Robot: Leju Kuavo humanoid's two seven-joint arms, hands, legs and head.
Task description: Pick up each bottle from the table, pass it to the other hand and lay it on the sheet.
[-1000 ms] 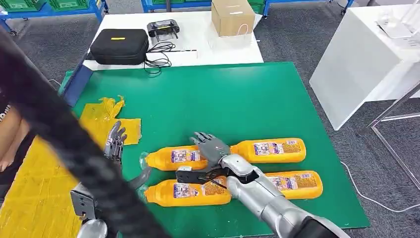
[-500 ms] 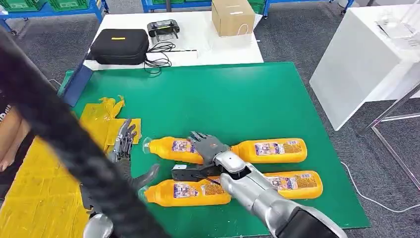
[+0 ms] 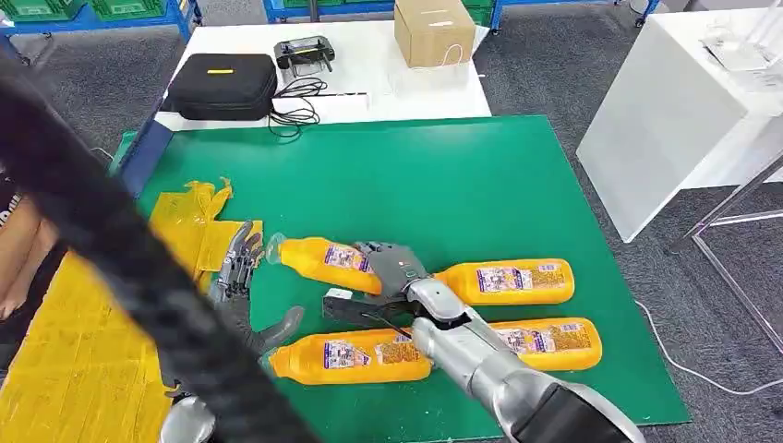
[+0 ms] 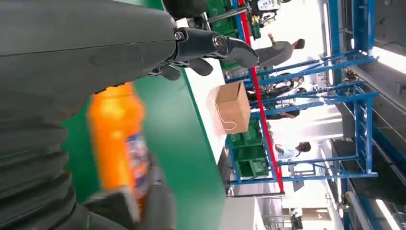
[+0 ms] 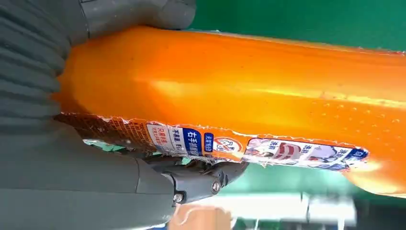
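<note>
- The right hand (image 3: 392,268) grasps an orange bottle (image 3: 323,259) near its base. The bottle is tilted, its clear cap end pointing toward the left hand (image 3: 242,268). The fingers cover the base, so how much of the bottle touches the green bench (image 3: 443,185) cannot be told.
- In the right wrist view the bottle (image 5: 249,96) lies against the palm with the thick thumb (image 5: 143,14) on one side and a dark fingertip (image 5: 206,179) under the label.
- The left hand has its fingers spread, released, just beside the cap, holding nothing. A thick black blurred bar (image 3: 120,249) crosses the head view and hides that arm's wrist and part of the palm.
- In the left wrist view the bottle (image 4: 115,134) is blurred, and its lower end is cut off by a dark shape.
- Three more orange bottles lie on the bench: one (image 3: 508,280) partly hidden at its neck by the right hand, one (image 3: 346,357) in front, and one (image 3: 554,339) with its neck behind the right forearm.
- The yellow sheet (image 3: 65,360) lies on the bench's left side, partly covered by the black bar.
</note>
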